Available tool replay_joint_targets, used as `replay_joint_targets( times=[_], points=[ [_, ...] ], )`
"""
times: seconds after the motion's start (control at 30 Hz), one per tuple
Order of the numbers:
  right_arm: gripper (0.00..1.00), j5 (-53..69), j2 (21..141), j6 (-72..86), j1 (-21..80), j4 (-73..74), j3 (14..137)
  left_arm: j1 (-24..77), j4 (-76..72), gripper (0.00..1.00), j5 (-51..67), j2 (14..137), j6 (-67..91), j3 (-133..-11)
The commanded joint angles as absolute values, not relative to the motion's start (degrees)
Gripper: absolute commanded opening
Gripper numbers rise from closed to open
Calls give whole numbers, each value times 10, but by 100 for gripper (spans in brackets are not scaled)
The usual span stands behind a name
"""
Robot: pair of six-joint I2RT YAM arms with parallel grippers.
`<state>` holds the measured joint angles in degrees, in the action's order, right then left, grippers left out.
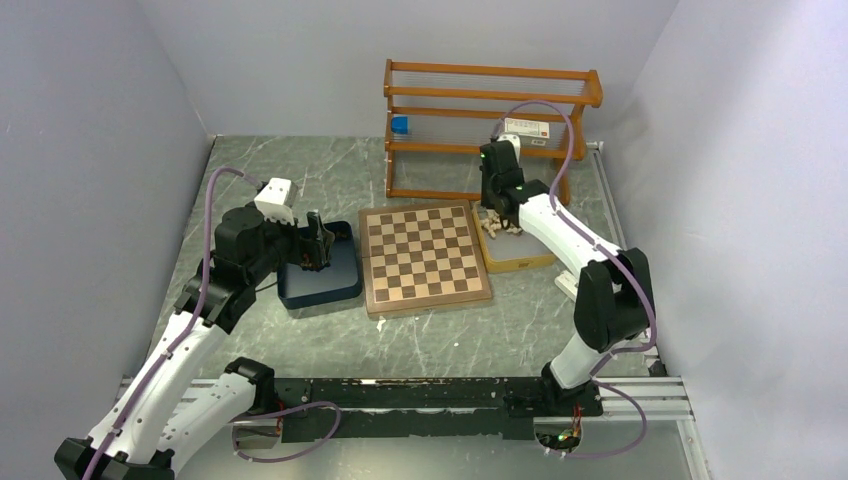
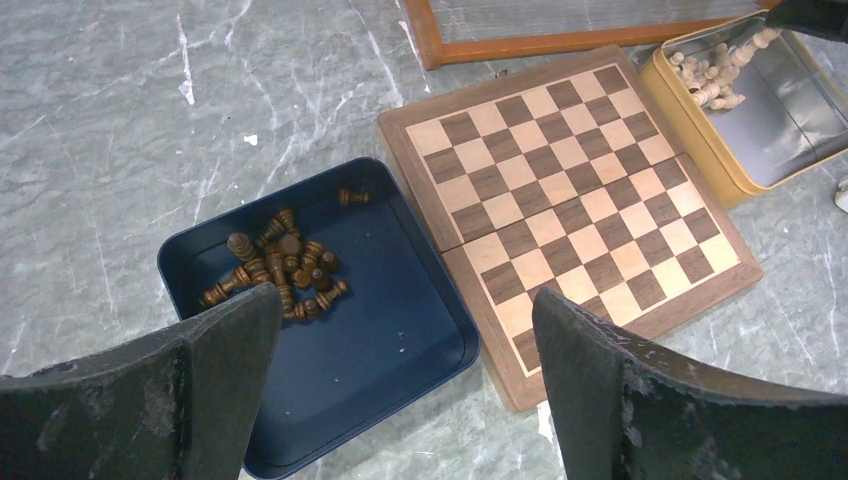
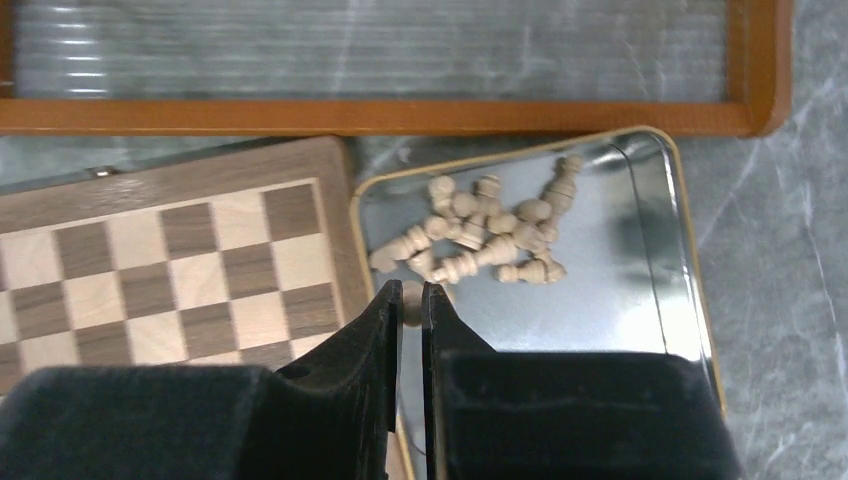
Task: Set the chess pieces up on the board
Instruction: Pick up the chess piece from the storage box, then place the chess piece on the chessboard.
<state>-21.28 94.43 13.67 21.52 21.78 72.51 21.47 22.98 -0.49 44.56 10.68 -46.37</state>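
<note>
Raised above the tan tray (image 3: 703, 330), the right gripper (image 3: 410, 295) shows its jaws almost together, holding one cream piece (image 3: 411, 303) in the air, clear of the heap. The tidy way on from here looks like a short carry to an edge-row square and an upright set-down. The other cream pieces (image 3: 490, 235) lie tumbled on their sides just beyond. Across the way, the left gripper (image 2: 405, 298) hovers over the dark blue tray (image 2: 420, 340), jaws wide apart and holding nothing. The dark pieces (image 2: 280, 265) sit heaped toward one corner, one lying apart. The board lies bare between both trays on the tabletop (image 1: 300, 170).
</note>
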Motion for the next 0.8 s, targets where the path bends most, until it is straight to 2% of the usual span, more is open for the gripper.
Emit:
replay_joint_targets(
  times=[0.0, 0.37, 0.6, 0.77],
  points=[
    [8, -199, 946, 123, 250, 231, 765, 217, 226, 100, -14, 437, 100, -461],
    [7, -176, 1045, 121, 325, 170, 823, 217, 223, 100, -5, 434, 99, -461],
    [7, -178, 1137, 123, 343, 172, 883, 218, 226, 100, -9, 432, 100, -461],
    [7, -196, 1155, 116, 346, 162, 886, 218, 226, 100, -12, 431, 99, -462]
  ],
)
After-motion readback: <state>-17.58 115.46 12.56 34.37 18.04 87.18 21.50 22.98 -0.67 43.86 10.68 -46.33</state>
